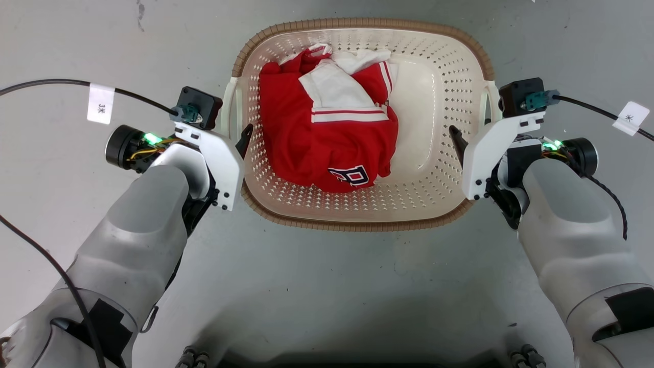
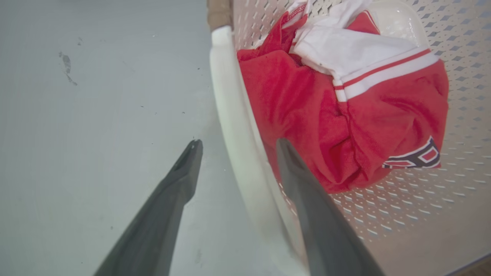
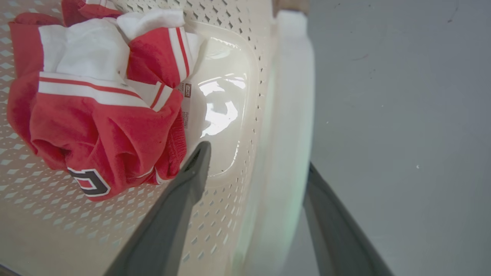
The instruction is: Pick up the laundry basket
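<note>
You are working over a smooth grey floor (image 1: 327,286), bare and slightly glossy, with a dark scuff (image 1: 140,10) up at 11 o'clock in the head view. The laundry basket (image 1: 357,225) stands on that floor at 12 o'clock from the robot's base, between the two forearms, its brown rim running all the way round. Inside it lies one crumpled red and white garment (image 1: 317,148) with dark lettering, bunched toward the basket's 9 o'clock half, so the glossy cream bottom shows bare toward 3 o'clock. Your left gripper (image 2: 238,142) sits at the basket's 9 o'clock side, fingers spread apart astride the left handle (image 2: 230,115): one finger over the floor, the other inside the basket beside the garment. Your right gripper (image 3: 257,155) mirrors it at 3 o'clock, fingers likewise parted around the right handle (image 3: 287,96), not closed on it. A black cable (image 1: 51,82) with a white tag (image 1: 100,104) trails off at 9 o'clock.
</note>
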You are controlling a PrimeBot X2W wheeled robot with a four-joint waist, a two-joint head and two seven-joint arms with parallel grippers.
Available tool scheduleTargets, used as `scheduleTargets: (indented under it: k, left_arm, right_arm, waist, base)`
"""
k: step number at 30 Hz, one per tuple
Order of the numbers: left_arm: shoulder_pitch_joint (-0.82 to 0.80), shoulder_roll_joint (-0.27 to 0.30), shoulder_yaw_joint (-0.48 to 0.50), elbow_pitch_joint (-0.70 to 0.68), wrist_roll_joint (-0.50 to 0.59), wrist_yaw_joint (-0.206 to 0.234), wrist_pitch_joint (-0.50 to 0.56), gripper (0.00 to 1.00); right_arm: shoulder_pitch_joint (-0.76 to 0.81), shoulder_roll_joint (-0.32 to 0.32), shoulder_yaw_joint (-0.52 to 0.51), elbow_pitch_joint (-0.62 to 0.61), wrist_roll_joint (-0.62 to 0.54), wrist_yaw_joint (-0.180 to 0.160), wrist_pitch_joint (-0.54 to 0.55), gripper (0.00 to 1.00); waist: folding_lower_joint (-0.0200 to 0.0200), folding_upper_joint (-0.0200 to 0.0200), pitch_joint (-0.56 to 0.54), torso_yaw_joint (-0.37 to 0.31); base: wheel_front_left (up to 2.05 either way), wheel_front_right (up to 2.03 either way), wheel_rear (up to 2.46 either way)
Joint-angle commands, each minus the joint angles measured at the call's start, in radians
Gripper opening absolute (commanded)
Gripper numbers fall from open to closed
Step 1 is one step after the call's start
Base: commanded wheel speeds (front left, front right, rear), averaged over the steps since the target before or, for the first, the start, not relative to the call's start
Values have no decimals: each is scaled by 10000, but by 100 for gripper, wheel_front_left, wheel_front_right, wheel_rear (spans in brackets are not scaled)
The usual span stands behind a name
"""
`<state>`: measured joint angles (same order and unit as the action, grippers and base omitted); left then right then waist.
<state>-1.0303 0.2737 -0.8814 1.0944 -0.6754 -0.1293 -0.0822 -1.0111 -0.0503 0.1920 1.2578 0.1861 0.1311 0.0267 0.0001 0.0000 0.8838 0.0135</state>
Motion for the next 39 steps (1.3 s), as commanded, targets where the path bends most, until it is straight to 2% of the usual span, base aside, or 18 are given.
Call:
scheduleTargets:
  k: [1, 7, 8, 9, 10, 11, 19, 25, 29, 34, 39]
  left_arm:
    - [-111, 47, -55, 19, -86, -10, -37, 100]
    - [-226, 86, -457, 72, -484, -10, -188, 100]
    - [-218, 66, -517, 72, -589, -11, -184, 66]
    - [-221, 52, -584, 53, -674, -11, -183, 17]
    - [-207, 32, -636, 19, -790, -11, -167, 0]
    - [-180, 19, -722, -31, -876, -11, -117, 0]
    - [-215, 135, -1270, -98, -1472, -1, -167, 0]
    - [61, 253, -1805, -221, -1889, -2, 41, 0]
    - [306, 410, -2296, -494, -2224, -2, 331, 0]
    - [702, 676, -3042, -1146, -2918, -23, 1256, 0]
    - [1058, 966, -3558, -1803, -3774, -23, 2270, 0]
  right_arm:
    - [-153, 2, 30, 35, 54, -5, -39, 100]
    - [-207, 2, 86, 117, 213, -5, -88, 100]
    - [-228, 2, 108, 131, 259, -5, -97, 100]
    - [-240, 2, 138, 142, 297, -5, -47, 93]
    - [-242, 2, 162, 155, 362, -5, -11, 33]
    - [-250, 2, 198, 169, 378, -5, 14, 0]
    - [-308, -1, 173, 247, 167, 9, -56, 0]
    - [-99, -10, -77, 277, -312, 9, 167, 0]
    - [120, -21, -48, 295, -377, 9, 753, 0]
    - [404, -29, 227, 295, -685, 9, 1634, 0]
    - [1006, -7, 1109, 60, 86, 9, 3046, 0]
  waist:
    - [-1, 0, 4, 3]
    - [-1, 0, 78, 36]
    - [-1, 0, 86, 40]
    - [-1, 0, 91, 47]
    - [-1, 0, 93, 57]
    - [-1, 0, 95, 67]
    - [-1, 0, -13, 87]
    - [-1, 0, -661, -3]
    - [-1, 0, -1416, -74]
    - [-1, 0, -2636, -188]
    - [-1, 0, -3959, -215]
  base:
    - [0, 0, 0]
    - [0, 0, 0]
    - [0, 0, 0]
    - [0, 0, 0]
    - [0, 0, 0]
    - [0, 0, 0]
    - [0, 0, 0]
    - [0, 0, 0]
    - [0, 0, 0]
    - [0, 0, 0]
    - [0, 0, 0]
